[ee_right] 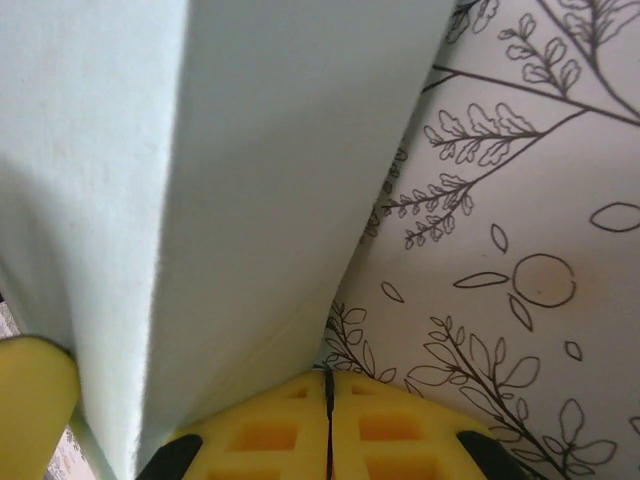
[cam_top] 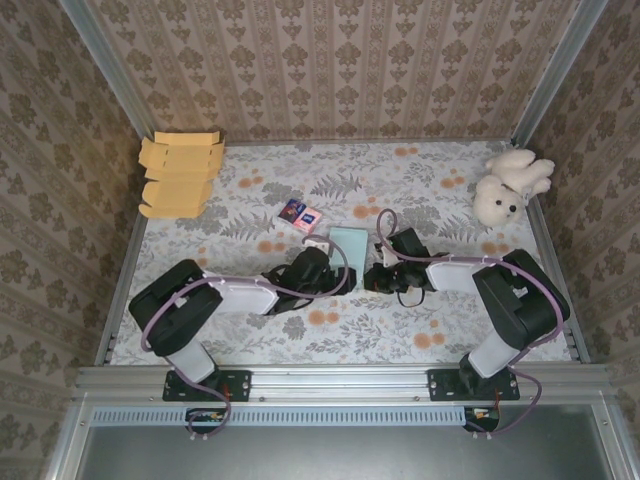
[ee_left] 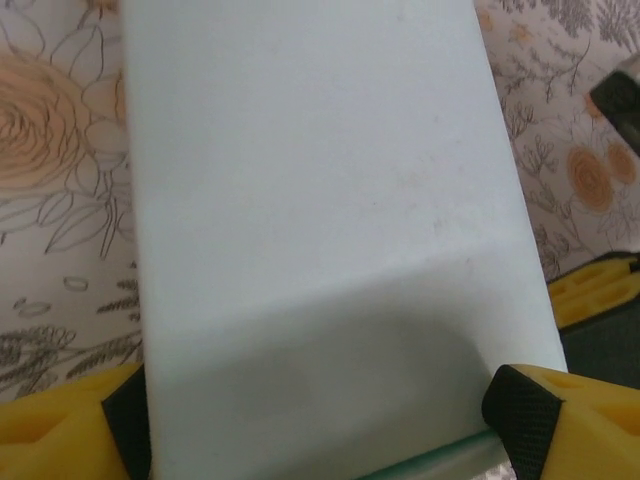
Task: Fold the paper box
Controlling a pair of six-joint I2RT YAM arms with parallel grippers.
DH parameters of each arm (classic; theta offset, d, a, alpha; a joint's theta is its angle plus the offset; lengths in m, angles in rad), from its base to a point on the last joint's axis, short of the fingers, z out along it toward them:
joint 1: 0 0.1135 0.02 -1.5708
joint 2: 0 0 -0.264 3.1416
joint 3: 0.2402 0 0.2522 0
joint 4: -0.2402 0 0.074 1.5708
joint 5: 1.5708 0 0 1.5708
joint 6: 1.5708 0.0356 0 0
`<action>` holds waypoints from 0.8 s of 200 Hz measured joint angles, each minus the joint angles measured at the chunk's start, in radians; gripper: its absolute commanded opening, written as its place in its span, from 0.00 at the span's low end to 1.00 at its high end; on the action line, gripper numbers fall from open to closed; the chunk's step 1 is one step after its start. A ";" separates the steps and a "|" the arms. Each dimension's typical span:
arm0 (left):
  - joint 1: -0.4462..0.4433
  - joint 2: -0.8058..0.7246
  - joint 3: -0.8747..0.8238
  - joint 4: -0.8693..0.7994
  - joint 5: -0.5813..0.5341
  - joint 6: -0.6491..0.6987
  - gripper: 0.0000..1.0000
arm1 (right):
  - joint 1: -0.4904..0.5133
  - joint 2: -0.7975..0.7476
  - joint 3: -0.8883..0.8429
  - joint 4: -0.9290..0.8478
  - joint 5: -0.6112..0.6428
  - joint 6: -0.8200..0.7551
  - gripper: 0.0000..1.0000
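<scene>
The paper box is pale mint and stands at the middle of the table between both arms. In the left wrist view its broad face spans the whole gap between my left gripper's fingers, and both of its side edges rest against the pads. My left gripper is set wide and closed across the box's width. My right gripper is shut with nothing between its fingers. Its tips sit at the foot of the box's side wall.
A stack of flat tan cardboard blanks lies at the back left corner. Two small coloured packets lie just behind the box. A white plush bear sits at the back right. Patterned walls close in three sides.
</scene>
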 measured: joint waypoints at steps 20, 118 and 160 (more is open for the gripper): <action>-0.003 0.049 0.029 0.049 -0.040 -0.001 0.86 | -0.005 0.000 -0.001 -0.001 -0.004 0.005 0.09; -0.069 0.053 0.026 0.068 -0.116 -0.057 0.85 | -0.013 -0.102 -0.133 0.116 0.074 0.126 0.09; -0.076 0.048 0.027 0.053 -0.123 -0.080 0.85 | -0.011 -0.110 -0.181 0.212 0.077 0.206 0.08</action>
